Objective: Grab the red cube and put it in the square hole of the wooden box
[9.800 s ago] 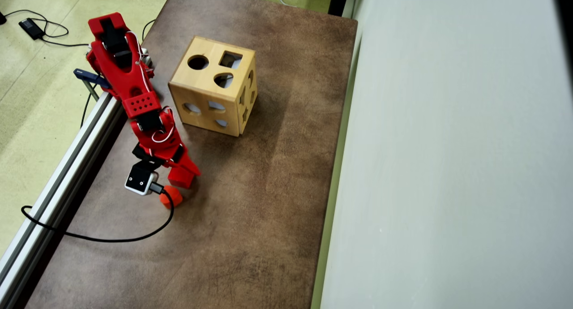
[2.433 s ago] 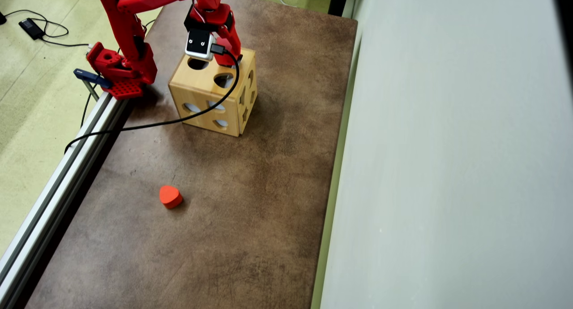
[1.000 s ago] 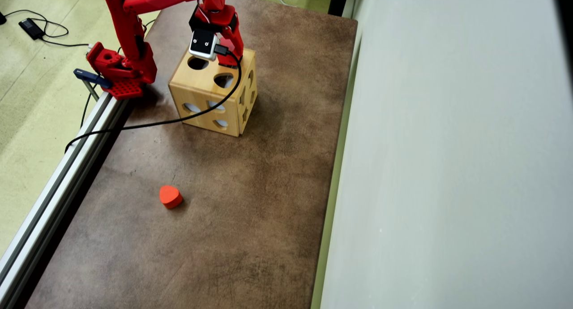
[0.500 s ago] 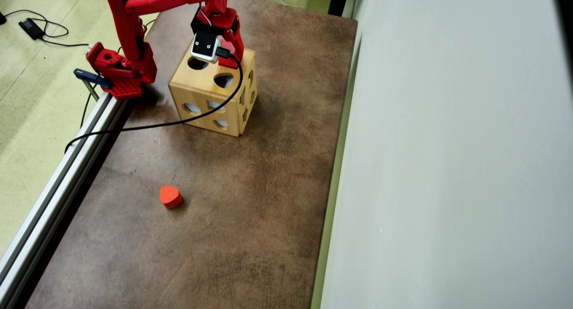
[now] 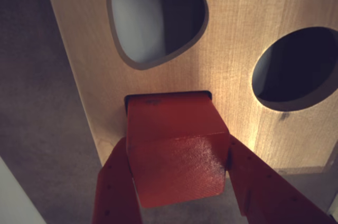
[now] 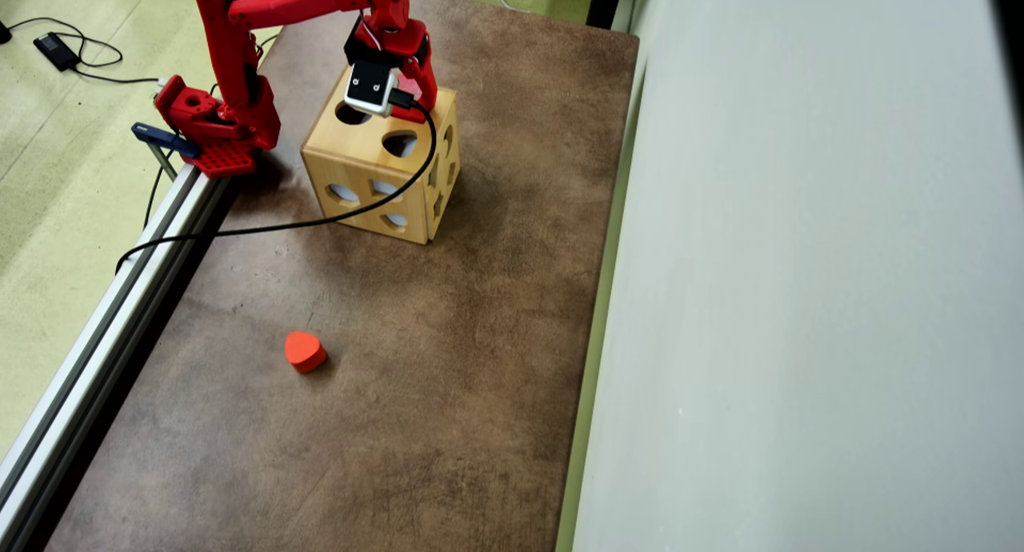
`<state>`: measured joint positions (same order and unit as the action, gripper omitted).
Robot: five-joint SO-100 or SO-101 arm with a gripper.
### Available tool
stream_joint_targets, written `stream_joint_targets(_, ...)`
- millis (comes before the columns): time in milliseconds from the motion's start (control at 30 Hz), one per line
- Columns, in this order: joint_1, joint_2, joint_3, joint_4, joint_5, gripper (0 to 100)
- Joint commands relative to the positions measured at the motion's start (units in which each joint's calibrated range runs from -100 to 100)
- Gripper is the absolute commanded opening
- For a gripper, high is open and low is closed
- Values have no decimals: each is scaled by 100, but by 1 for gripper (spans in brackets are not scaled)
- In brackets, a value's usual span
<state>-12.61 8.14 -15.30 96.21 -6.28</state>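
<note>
Orange heart block (image 6: 305,351) lies on brown mat (image 6: 448,360).

My arm (image 6: 240,48) reaches over wooden box (image 6: 364,176); my gripper (image 6: 410,104) down on its top face, above far corner; orange heart block (image 6: 304,350) alone on brown table (image 6: 448,360), well apart

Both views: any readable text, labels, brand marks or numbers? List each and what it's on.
None readable.
Wooden box: bare wood, no print in either view.
Red cube: plain faces; a small dark mark on its top in the wrist view is too blurred to read.
Wrist camera housing: two dark dots, no lettering legible.
</note>
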Motion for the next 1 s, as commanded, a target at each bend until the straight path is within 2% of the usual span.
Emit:
stream_joint_targets(0, 13, 796, -71, 25, 34, 2)
stream_joint_targets(100, 28, 1297, -71, 50, 49, 2)
stream_joint_targets(367, 73, 1331, -160, 146, 49, 2)
stream_joint_targets(833, 95, 711, -88, 138, 44, 2)
stream_joint_targets(967, 95, 694, -80, 146, 49, 7)
